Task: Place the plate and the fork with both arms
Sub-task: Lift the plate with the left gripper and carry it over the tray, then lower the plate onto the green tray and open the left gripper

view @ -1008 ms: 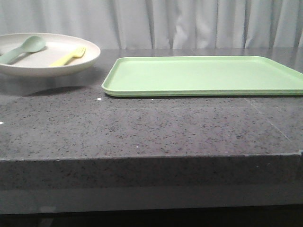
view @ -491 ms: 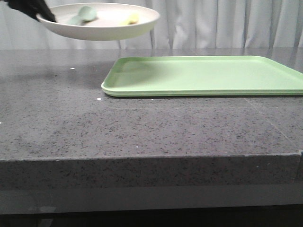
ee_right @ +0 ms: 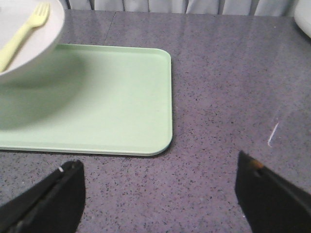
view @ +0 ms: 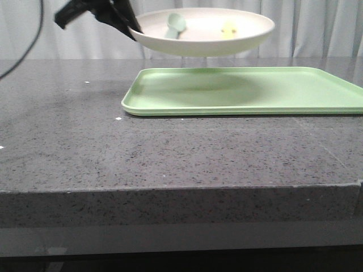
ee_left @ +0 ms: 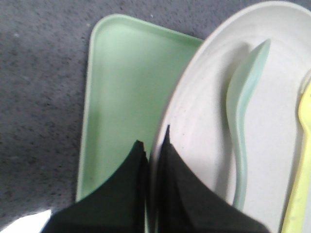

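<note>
Plate [view: 207, 35] in mid-air over the left part of a light-green tray [view: 255, 90], pinched at its rim by the left gripper [view: 131, 24], whose black fingers [ee_left: 175, 194] are closed tight on the edge, one above and one beneath, as the left wrist view shows. The dish is clear of the tray surface and casts a soft shadow onto it. No brand, label or writing can be read on any object in the three views.

The cream-beige plate carries two utensils: a pale sage-green spoon [ee_left: 243, 121] and the yellow fork [ee_left: 301, 165], lying side by side inside the rim without touching in the left wrist view. From the front only the spoon's bowl and a small yellow patch of the fork show above the plate's edge. In the right wrist view the fork's tines and part of its handle are visible, with most of the plate cut off by the frame. The tray itself holds nothing and rests flat on a dark speckled stone counter [view: 170, 153], its right end running out of the front view.

The right gripper [ee_right: 160, 194] hangs over bare counter just beside the tray's near corner, its two dark fingers spread wide apart and holding nothing. A black cable loops at the upper left of the front view. Pale curtains hang behind the counter. A white object at the upper corner of the right wrist view is too cropped to identify.
</note>
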### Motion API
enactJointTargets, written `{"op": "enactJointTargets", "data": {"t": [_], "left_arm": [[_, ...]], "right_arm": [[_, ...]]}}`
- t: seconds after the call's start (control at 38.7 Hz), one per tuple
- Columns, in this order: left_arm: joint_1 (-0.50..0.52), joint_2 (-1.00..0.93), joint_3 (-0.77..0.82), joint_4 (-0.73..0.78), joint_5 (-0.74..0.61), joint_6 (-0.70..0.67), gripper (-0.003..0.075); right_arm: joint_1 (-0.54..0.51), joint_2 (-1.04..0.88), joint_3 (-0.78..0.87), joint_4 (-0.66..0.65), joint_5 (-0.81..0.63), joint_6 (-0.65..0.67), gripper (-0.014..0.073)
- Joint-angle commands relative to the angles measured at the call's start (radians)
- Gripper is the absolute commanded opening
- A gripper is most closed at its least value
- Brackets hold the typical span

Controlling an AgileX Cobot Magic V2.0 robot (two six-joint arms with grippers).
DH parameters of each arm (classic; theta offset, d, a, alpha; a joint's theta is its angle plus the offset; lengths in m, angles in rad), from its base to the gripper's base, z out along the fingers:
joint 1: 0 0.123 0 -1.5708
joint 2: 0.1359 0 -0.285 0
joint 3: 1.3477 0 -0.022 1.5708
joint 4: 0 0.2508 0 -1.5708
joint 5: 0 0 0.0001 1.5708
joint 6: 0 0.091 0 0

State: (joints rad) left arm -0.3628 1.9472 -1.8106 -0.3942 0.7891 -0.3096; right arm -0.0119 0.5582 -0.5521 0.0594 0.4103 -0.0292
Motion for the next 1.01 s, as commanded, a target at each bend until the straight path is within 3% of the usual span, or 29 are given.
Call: {"op": "enactJointTargets", "data": {"t": [0.0,0.31,0.62,0.98], "left_arm": [[-0.043,-0.021,-0.065,-0.008,-0.077,-0.055,-0.0018],[-0.138,0.055,-0.139,0.235,-0.095,-0.301,-0.0018],[-0.142,0.102,-0.141,0.237,-0.101,-0.378,-0.0018],[-0.142,0.112,-0.141,0.256,-0.107,-0.378,0.0000]], "right_arm": [[-0.004,0.008,-0.033,-0.009,-0.083,-0.005,0.0645],[-0.004,0.008,-0.033,-0.009,-0.083,-0.005,0.0645],[-0.004,0.008,-0.033,-0.009,-0.083,-0.005,0.0645],[-0.004,0.008,-0.033,-0.009,-0.083,-0.005,0.0645]]}}
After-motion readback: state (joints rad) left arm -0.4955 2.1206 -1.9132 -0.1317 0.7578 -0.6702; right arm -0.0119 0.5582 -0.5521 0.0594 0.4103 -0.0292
